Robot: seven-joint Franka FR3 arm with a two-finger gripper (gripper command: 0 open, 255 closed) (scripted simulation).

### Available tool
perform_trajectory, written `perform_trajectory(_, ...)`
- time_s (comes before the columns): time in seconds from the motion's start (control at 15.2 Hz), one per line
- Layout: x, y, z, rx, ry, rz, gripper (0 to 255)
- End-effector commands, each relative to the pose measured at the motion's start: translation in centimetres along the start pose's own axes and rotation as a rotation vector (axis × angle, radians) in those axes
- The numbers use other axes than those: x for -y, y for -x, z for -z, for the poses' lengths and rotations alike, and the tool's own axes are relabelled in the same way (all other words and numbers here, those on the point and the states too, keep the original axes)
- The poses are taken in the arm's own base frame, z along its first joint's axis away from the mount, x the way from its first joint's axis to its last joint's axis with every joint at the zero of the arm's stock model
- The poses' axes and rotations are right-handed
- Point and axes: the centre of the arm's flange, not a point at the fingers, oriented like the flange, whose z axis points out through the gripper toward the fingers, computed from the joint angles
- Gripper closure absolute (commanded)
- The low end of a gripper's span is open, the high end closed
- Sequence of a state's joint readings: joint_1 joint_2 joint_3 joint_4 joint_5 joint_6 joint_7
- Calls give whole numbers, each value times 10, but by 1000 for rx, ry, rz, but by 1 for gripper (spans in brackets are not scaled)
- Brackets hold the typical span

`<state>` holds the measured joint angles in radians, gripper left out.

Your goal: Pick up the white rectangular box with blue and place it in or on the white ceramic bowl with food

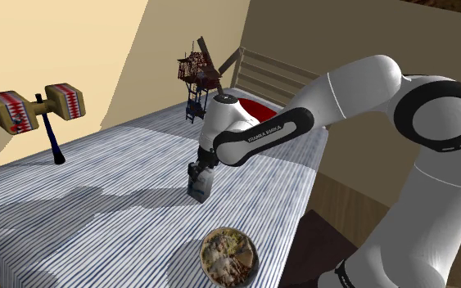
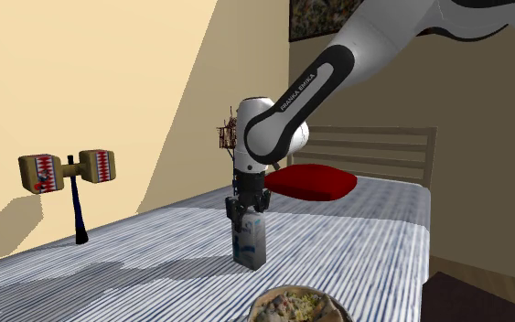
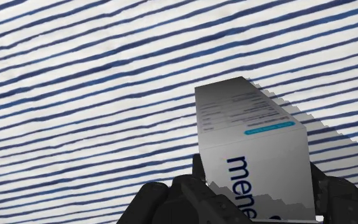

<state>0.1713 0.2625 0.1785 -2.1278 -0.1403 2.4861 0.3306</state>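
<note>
A white rectangular box [image 1: 199,187] with dark blue lettering stands upright on the striped bed cover [image 1: 97,188], near the middle of the bed. My black gripper [image 1: 201,169] comes down on it from above and is shut on its upper part. In the second exterior view the gripper [image 2: 247,210] clasps the top of the box [image 2: 248,241], whose base is at or just above the cover. The wrist view shows the box [image 3: 254,143] clasped in the gripper [image 3: 260,191]. The bowl with food [image 1: 229,256] sits near the bed's front edge, a short way from the box, and its rim [image 2: 299,306] shows in the second exterior view.
A red pillow [image 1: 250,107] lies by the slatted headboard [image 1: 271,75]. A dark windmill model [image 1: 197,72] stands at the far side of the bed. A mallet-like toy [image 1: 38,110] on a blue handle stands at the shoulder view's left. The bed's edge runs just past the bowl.
</note>
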Motion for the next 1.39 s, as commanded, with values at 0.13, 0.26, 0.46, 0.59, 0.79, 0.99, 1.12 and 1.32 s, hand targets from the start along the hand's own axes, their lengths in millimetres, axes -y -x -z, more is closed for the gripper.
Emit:
perform_trajectory(0.13,0,0,0,0,0,0,255)
perform_trajectory(0.26,0,0,0,0,0,0,255)
perform_trajectory(0.46,0,-1,5,0,0,0,255)
perform_trajectory(0.59,0,-2,16,0,0,0,255)
perform_trajectory(0.79,0,-3,31,0,0,0,255)
perform_trajectory(0.99,-1,-5,47,0,0,0,255)
perform_trajectory(1.12,-1,-6,58,0,0,0,255)
perform_trajectory(1.32,-1,-8,73,0,0,0,255)
